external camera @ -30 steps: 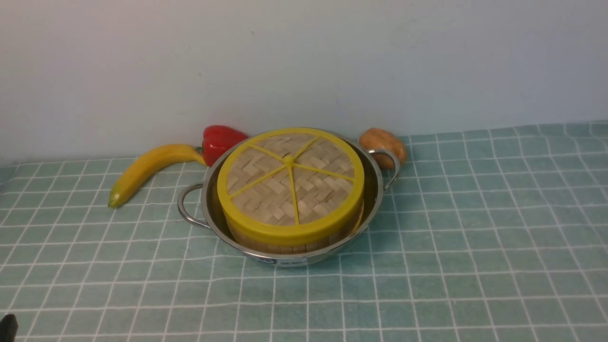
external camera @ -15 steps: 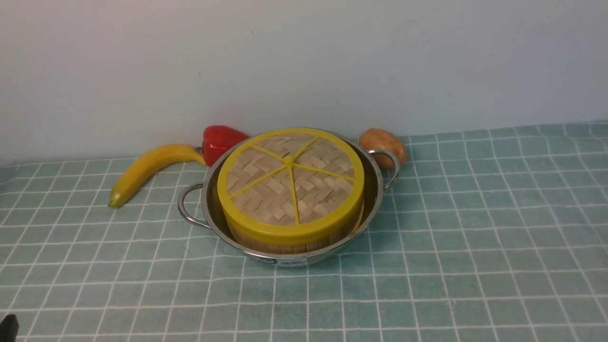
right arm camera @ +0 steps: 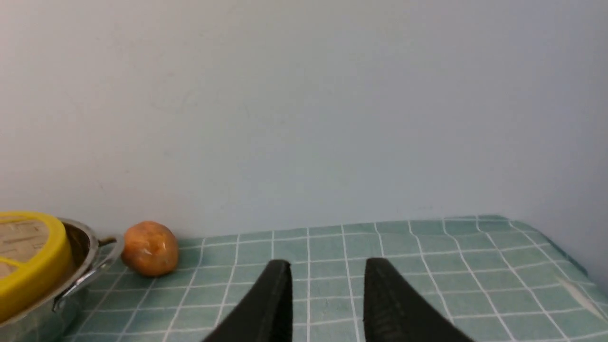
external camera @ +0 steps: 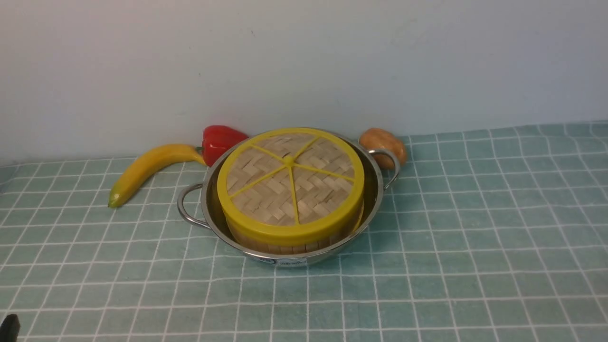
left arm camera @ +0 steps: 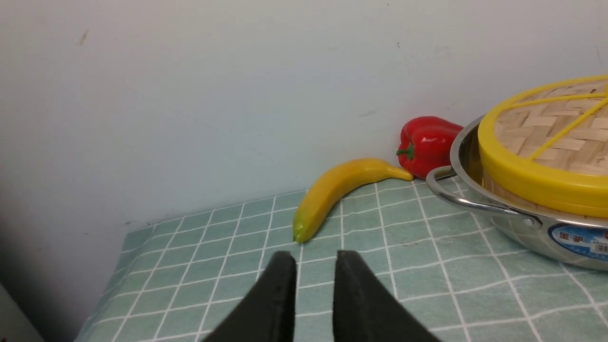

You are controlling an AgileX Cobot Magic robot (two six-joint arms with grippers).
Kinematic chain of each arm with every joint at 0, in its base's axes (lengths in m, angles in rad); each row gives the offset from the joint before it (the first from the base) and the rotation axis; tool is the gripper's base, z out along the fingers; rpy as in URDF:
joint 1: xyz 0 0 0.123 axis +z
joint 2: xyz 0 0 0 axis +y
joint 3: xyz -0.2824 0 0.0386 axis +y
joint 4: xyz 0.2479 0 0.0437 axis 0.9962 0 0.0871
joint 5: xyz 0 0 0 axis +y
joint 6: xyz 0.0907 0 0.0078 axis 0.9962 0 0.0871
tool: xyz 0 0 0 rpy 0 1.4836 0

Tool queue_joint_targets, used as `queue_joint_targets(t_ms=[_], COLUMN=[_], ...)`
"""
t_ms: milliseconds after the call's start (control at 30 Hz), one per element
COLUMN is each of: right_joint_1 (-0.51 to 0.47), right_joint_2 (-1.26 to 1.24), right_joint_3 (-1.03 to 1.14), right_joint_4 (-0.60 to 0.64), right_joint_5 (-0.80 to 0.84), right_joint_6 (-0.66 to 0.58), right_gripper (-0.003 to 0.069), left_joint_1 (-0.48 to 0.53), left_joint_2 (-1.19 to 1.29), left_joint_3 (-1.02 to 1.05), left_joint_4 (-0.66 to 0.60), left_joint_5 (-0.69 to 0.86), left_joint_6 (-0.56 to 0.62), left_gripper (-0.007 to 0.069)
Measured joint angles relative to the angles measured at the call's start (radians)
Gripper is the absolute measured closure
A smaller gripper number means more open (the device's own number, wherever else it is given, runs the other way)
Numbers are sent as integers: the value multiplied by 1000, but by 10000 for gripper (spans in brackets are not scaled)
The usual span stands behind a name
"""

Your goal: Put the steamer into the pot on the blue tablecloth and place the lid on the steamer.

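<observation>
Pot (external camera: 209,216) on blue tablecloth (external camera: 475,228) at counter centre, handle axis running 8 to 2 o'clock. Steamer (external camera: 285,246) upright inside pot, lid (external camera: 289,180) flat on top. Banana (external camera: 147,168) at 10 o'clock. Left gripper (left arm camera: 311,266) fingers slightly parted, empty. Right gripper (right arm camera: 327,275) fingers parted, empty.

Lid (left arm camera: 546,137) on pot (left arm camera: 517,223); banana (left arm camera: 332,190), empty parted jaws

left pincer (left arm camera: 311,266) slightly parted, right pincer (right arm camera: 327,273) parted, both empty
</observation>
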Motion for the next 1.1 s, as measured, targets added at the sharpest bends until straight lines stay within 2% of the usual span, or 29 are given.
queue_joint_targets(t_ms=[1100], right_joint_1=[0], right_joint_2=[0], right_joint_3=[0], right_joint_4=[0], right_joint_5=[-5], right_joint_6=[0], right_gripper=[419], left_joint_1=[0], left_joint_2=[0], left_joint_3=[0], left_joint_4=[0], left_joint_5=[0], left_joint_6=[-1], left_gripper=[444])
